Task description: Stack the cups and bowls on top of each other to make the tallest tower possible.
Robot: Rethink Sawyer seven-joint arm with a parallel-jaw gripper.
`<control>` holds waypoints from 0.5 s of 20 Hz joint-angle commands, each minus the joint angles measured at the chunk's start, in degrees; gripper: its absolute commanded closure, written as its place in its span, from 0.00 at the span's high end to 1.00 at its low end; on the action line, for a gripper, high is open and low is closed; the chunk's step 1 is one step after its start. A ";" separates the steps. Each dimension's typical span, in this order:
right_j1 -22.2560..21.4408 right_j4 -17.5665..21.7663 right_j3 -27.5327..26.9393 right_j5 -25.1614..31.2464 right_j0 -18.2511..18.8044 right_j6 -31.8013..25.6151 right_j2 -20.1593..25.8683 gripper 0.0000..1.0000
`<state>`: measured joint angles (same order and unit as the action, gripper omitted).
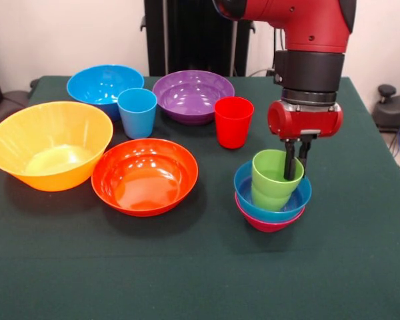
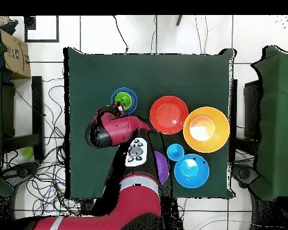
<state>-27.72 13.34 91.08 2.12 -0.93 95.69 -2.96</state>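
The claw (image 1: 296, 159) is down at the green cup (image 1: 275, 177), its dark fingers straddling the cup's rim on the side nearest the arm, one inside, one outside. It looks clenched on that rim, grasping the cup. The cup sits nested in the small blue bowl (image 1: 272, 193), which rests in the magenta bowl (image 1: 269, 221) directly beneath the claw: that is the tower so far, three pieces high.

My read: the cup is either just being seated or about to be lifted; I cannot tell which.

Off to one side of the claw wait the red cup (image 1: 233, 121), purple bowl (image 1: 193, 96), light blue cup (image 1: 137, 112), big blue bowl (image 1: 101, 85), orange bowl (image 1: 145, 175) and yellow bowl (image 1: 49, 145), all loose on the green worktop (image 1: 200, 280).

Next move, I'd judge: release cleanly, rise straight up, then fetch the red cup.

No brands or writing readable anywhere.
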 commanded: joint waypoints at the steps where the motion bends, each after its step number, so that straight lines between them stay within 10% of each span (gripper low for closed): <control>1: 2.54 1.47 6.33 1.52 3.98 6.42 8.60 1.00; 2: 1.88 2.53 8.59 2.07 9.54 4.56 14.88 0.00; 10: 1.38 3.09 8.91 0.80 10.06 5.00 14.87 0.00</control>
<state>-28.73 13.37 93.05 2.09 4.37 95.68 1.56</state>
